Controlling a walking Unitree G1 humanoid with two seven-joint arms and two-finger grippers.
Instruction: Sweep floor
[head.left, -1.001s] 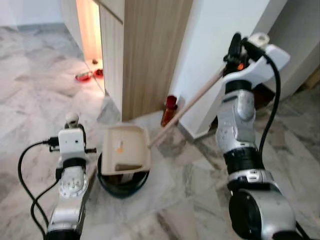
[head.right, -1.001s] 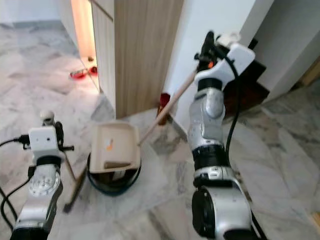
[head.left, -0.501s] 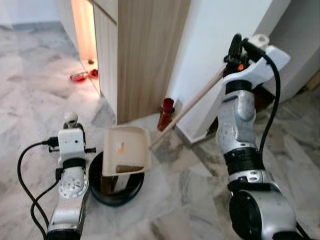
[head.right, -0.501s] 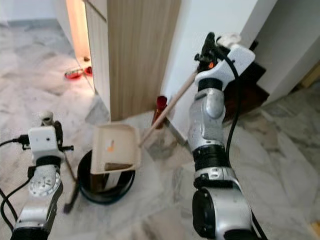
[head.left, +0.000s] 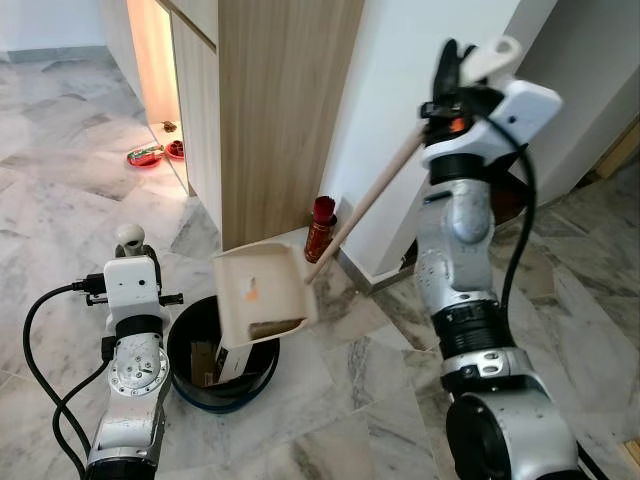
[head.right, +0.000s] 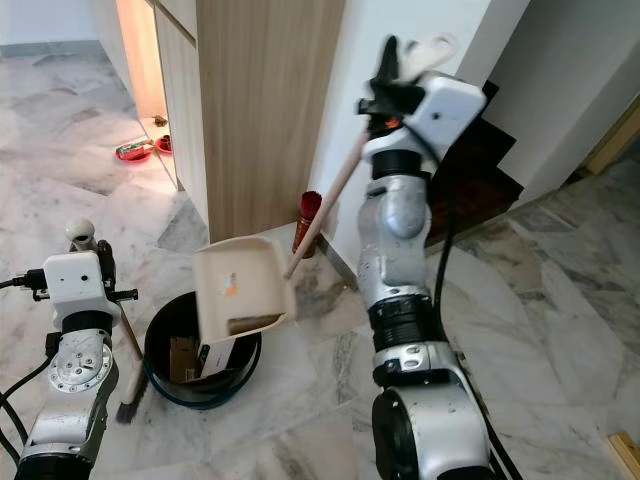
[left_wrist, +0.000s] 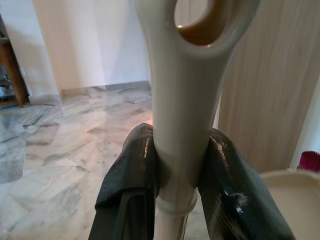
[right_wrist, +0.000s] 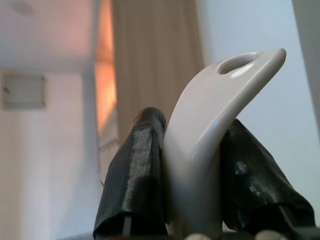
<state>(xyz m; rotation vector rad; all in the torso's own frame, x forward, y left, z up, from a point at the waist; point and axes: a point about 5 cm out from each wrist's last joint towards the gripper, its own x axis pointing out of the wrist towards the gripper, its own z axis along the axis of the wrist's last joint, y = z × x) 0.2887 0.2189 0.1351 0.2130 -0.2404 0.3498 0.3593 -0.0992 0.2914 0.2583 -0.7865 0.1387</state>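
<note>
Right pincer (right_wrist: 192, 195) is clamped on the dustpan handle (head.left: 375, 195), high by the white wall, and the cream dustpan (head.left: 262, 293) tilts over the black bin (head.left: 222, 355) on the marble floor (head.left: 370, 370). Left pincer (left_wrist: 180, 180) grips the broom handle (left_wrist: 182, 115), near left of the bin.

Cabinet (head.left: 280, 110) probably close behind dustpan (head.left: 262, 295)
</note>
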